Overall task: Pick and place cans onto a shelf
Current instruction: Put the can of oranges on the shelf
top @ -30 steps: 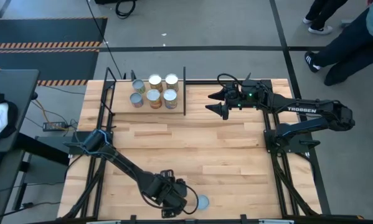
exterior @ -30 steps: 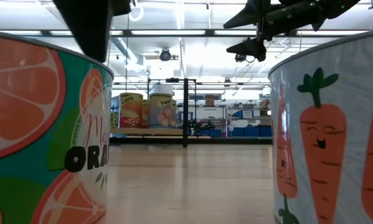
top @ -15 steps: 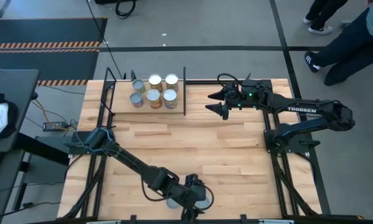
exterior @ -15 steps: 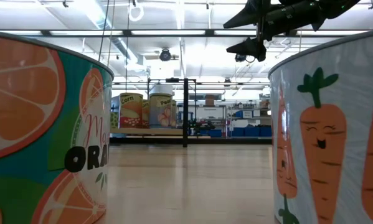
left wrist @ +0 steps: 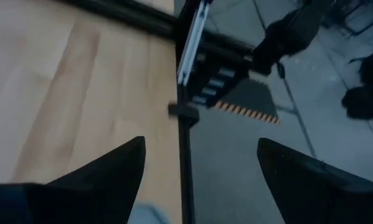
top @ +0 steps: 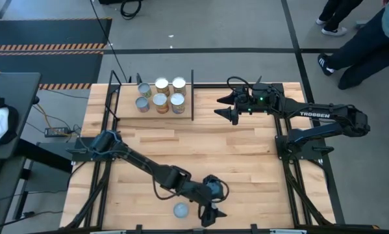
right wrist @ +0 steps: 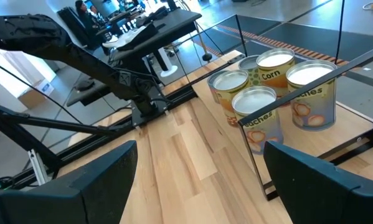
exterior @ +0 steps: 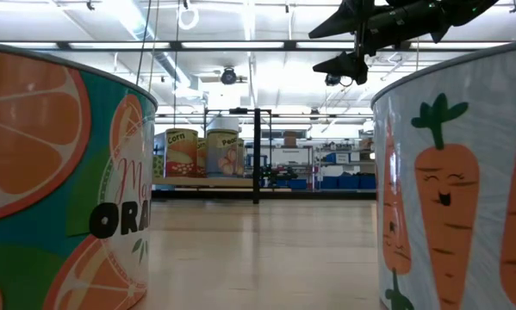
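Both grippers stood released and empty: the left gripper (top: pixel 209 211) hovered bottom centre beside a loose can (top: pixel 180 210), the right gripper (top: pixel 228 108) waited upper centre near the shelf (top: pixel 126 110) holding six cans (top: pixel 160 95). Fetching seemed underway; next, descend squarely over that can.

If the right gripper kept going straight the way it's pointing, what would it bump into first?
Probably the thin black metal post at the shelf's near end, then the silver-topped cans behind it. The open right gripper seems to hover above the table, so it might pass higher.
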